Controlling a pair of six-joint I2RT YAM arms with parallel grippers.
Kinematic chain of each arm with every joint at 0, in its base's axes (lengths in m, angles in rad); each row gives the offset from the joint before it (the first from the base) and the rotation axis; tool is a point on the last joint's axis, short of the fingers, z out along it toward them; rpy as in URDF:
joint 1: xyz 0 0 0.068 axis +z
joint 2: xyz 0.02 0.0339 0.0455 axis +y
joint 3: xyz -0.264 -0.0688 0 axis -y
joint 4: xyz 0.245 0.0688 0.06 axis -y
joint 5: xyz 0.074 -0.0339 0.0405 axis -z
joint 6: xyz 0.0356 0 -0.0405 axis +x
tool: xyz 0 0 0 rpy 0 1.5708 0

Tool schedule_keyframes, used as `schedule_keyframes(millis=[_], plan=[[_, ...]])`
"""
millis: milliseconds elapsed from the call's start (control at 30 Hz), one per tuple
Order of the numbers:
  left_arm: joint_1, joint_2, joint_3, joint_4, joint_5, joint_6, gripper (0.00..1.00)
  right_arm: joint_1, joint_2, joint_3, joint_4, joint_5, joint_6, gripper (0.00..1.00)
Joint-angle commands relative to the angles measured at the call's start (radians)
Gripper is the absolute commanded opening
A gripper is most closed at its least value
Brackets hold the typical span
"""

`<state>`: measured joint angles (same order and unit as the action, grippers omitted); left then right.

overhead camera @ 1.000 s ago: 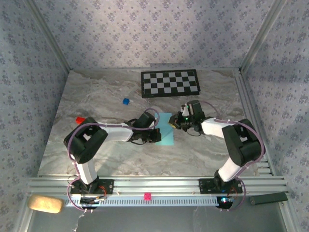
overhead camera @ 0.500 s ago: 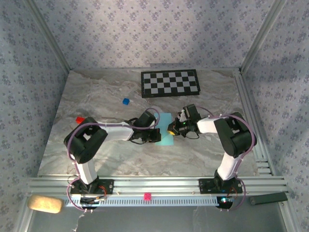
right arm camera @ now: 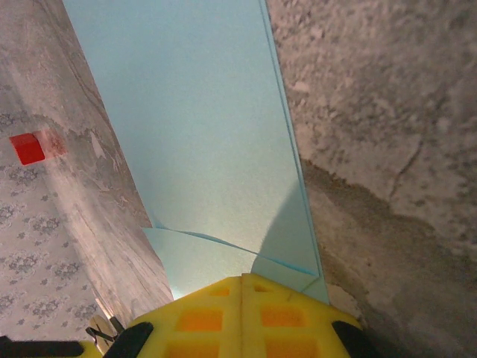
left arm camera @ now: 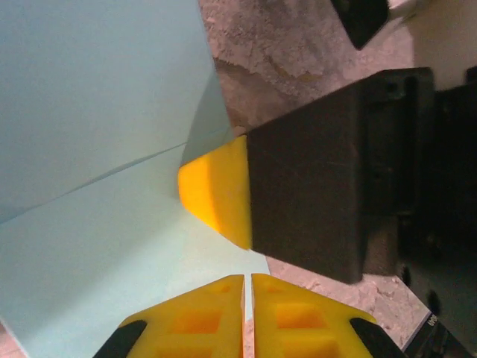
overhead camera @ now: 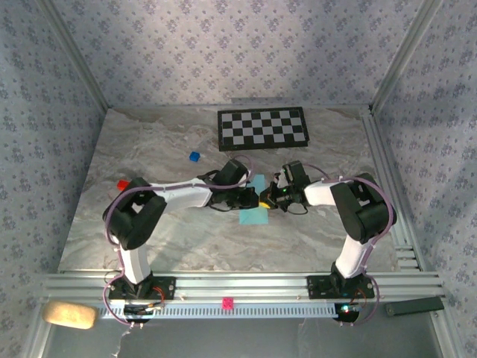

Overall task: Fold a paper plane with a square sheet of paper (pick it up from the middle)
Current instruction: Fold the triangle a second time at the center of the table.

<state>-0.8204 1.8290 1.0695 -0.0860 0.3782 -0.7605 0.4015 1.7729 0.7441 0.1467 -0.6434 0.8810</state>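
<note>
The square sheet of paper (overhead camera: 253,216) is light blue and lies partly folded at mid-table, with a crease and a raised flap (right arm camera: 201,127); no paper plane shape is in view. My left gripper (overhead camera: 251,198) hovers over the middle of the sheet, its yellow fingertips (left arm camera: 201,313) almost together with nothing between them. My right gripper (overhead camera: 267,200) faces it from the right, shut, its yellow fingertip (left arm camera: 216,190) resting on the paper at the crease. In the right wrist view the right gripper (right arm camera: 242,277) sits on the folded layers.
A black-and-white checkerboard (overhead camera: 262,128) lies at the back. A small blue cube (overhead camera: 194,156) and a red cube (overhead camera: 122,184) sit left of the arms. The metal rail (overhead camera: 238,287) runs along the near edge, with a beige sponge (overhead camera: 69,314) below it.
My left gripper slid right and further onto the paper, meeting the right gripper. The right arm first lowered and moved left onto the sheet. The paper looks unchanged, only more hidden by my left gripper.
</note>
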Motion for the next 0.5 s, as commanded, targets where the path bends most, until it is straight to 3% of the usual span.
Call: schedule_keyframes(millis=[0,467], plan=[[-0.002,0.052,0.005,-0.05,0.024,0.019,0.11,-0.009,0.04,-0.022,-0.089,0.09,-0.02,0.01],[-0.002,-0.038,-0.192,-0.063,0.023,0.019,0.11,-0.009,0.026,-0.017,-0.131,0.134,-0.033,0.01]])
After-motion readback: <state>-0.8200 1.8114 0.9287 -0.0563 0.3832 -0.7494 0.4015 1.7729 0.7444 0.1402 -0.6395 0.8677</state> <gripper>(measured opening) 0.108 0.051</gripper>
